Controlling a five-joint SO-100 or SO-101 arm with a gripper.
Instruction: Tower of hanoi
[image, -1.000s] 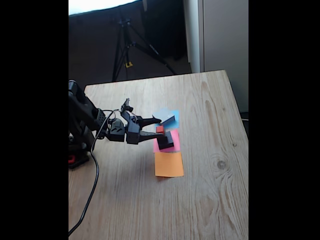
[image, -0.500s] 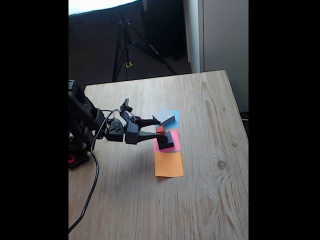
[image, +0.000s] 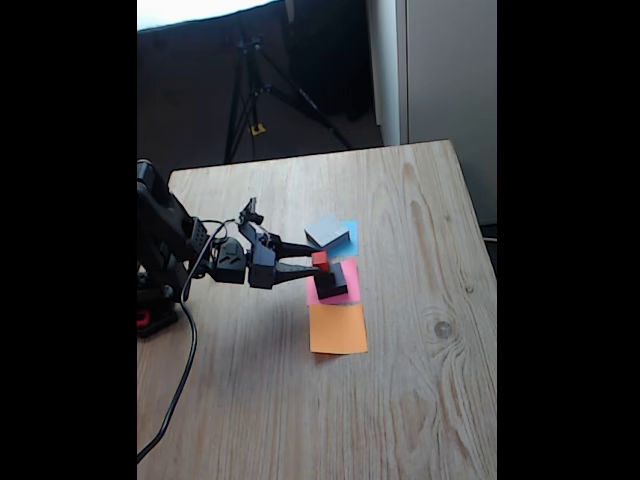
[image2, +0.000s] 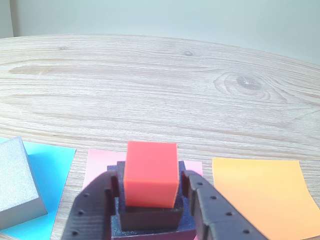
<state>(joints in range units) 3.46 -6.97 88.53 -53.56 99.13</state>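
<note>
Stacking state: we saw three blocks piled on the pink paper square (image2: 95, 162), with the fourth apart on the blue one.
Red cube: the tiny red cube (image2: 150, 173) sat on top of the pile, matte orange-red with crisp edges; in the fixed view it showed as a small red spot (image: 320, 259) between the claw tips.
Small black cube: the small black cube (image2: 150, 215) lay directly under the red one, a little wider, dark and slightly rough.
Medium black block: the medium black block (image2: 120, 232) formed the base, its edges showing around the cube above; in the fixed view the black pile (image: 334, 282) stood on the pink square.
Grey block: the large flat grey block (image2: 15, 185) rested on the blue paper square (image2: 50, 175), just left of the pile in the wrist view, plain grey with a lighter top; we saw it too in the fixed view (image: 328, 234).
Claw: the claw (image2: 150, 192) was spread, one black finger (image2: 95, 210) on each side of the pile at the level of the red and small black cubes; we could not tell whether the fingers touched them.
Orange square: the orange paper square (image2: 262, 195) lay bare to the right of the pink one in the wrist view.
Table: the table (image2: 160, 85) was pale wood with a knot.
</note>
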